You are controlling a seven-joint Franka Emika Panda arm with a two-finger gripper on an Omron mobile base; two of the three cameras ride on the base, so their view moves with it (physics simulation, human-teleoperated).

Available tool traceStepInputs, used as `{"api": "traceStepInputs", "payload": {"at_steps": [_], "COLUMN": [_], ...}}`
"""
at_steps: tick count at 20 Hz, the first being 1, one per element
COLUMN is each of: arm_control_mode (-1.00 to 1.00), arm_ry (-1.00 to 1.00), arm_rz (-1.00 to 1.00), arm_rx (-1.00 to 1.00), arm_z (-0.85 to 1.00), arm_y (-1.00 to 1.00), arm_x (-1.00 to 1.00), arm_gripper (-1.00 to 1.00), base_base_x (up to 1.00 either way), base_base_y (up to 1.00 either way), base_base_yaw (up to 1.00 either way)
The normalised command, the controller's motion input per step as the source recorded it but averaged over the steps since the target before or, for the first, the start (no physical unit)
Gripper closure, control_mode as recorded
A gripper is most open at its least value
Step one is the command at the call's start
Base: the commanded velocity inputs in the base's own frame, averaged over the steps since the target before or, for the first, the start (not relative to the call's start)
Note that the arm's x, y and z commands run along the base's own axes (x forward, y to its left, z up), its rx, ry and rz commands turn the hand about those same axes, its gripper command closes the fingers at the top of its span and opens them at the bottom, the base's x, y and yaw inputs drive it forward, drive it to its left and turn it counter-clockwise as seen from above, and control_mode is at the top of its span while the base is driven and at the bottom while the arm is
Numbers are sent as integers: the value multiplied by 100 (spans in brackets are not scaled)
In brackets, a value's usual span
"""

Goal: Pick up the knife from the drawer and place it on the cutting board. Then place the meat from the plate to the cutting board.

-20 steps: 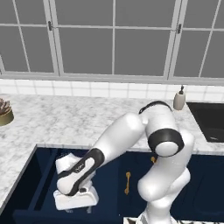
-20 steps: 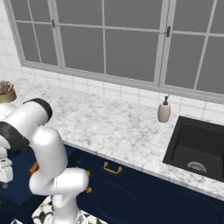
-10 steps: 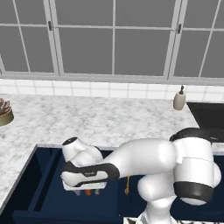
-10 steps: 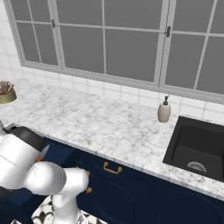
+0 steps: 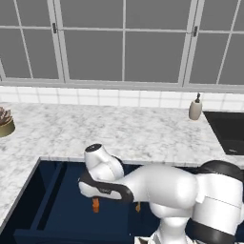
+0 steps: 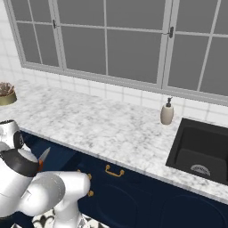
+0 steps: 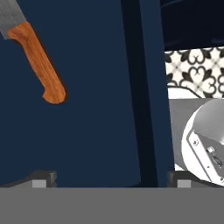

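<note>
hand view has the gripper [image 7: 109, 177] spread wide and holding nothing, its two dark fingertips [image 7: 41, 178] low at either side over the dark navy floor of the drawer [image 7: 87, 131]. the knife [image 7: 33, 52] lies flat on that floor, toward the upper left corner of this view and apart from the fingertips. its long axis runs diagonally, the orange handle pointing down-right toward the gripper, the grey blade running off the top left. the drawer's raised side wall stands to the right.
</note>
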Motion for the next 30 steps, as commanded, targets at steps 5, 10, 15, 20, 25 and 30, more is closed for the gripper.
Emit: {"api": "traceStepInputs", "payload": {"at_steps": [5,10,15,20,25,30], "arm_control_mode": [-100,-100,-100,-100,-100,-100], "arm_ry": [0,0,0,0,0,0], "arm_rz": [0,0,0,0,0,0], "arm_rx": [0,0,0,-1,0,0], "arm_z": [-10,-18,-23,-34,-35,-32], "arm_y": [13,21,26,18,7,11], "arm_x": [44,40,26,24,23,21], "arm_gripper": [-100,-100,-100,-100,-100,-100], "base_base_x": [0,0,0,0,0,0], "base_base_y": [0,0,0,0,0,0], "base_base_yaw": [0,0,0,0,0,0]}}
